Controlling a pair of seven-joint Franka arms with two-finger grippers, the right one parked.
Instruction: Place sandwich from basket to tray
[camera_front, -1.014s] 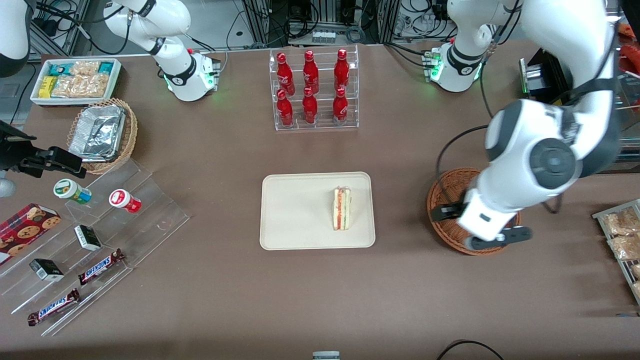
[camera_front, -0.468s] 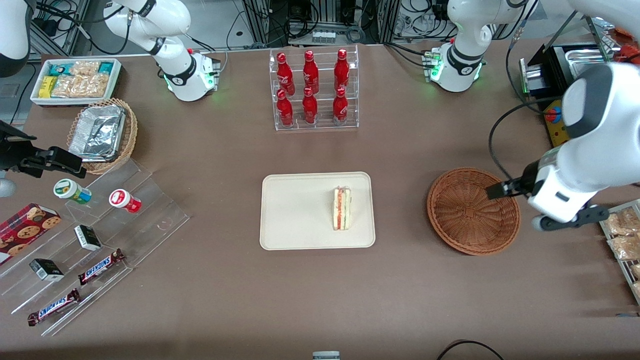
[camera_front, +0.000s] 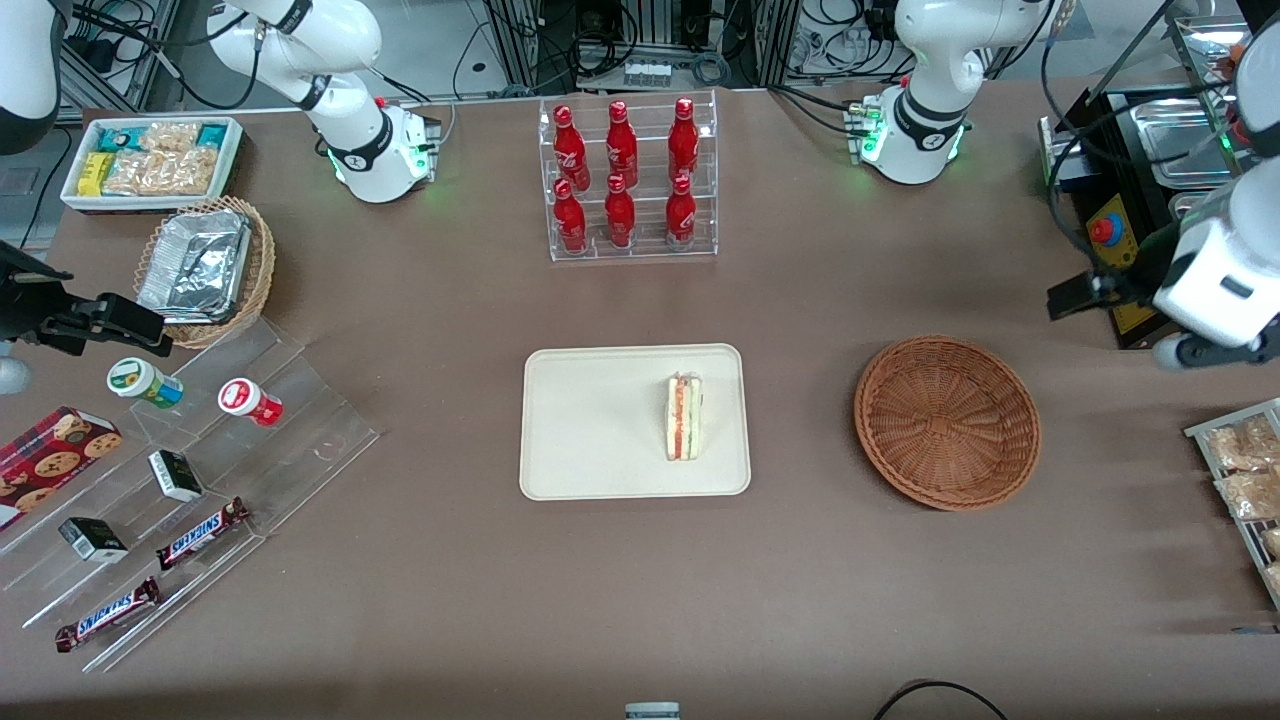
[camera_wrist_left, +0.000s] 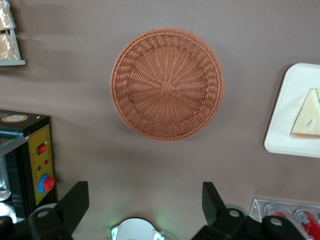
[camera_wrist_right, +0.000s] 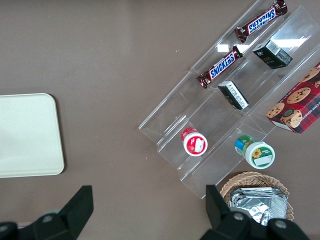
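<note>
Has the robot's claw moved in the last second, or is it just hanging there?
Yes. The gripper, open and empty, was over the basket and has now pulled away toward the working arm's end of the table, farther from the front camera.

sandwich (camera_front: 684, 418): small triangular wedge, pale bread, red/orange/green filling layers facing up in the front view. Lies on the tray, in the half toward the basket, near that side's rim, long axis running nearer-to-farther from the front camera. The wrist view shows its pale bread face (camera_wrist_left: 308, 116).
tray (camera_front: 590, 420): flat cream-beige rectangle, rounded corners, low rim, flat on the brown table at mid-table. Holds only the sandwich.
basket (camera_front: 946, 422): round shallow reddish-brown wicker, upright, nothing in it. Sits beside the tray toward the working arm's end, clear gap between them. Spiral weave visible in the wrist view (camera_wrist_left: 166, 83).
</note>
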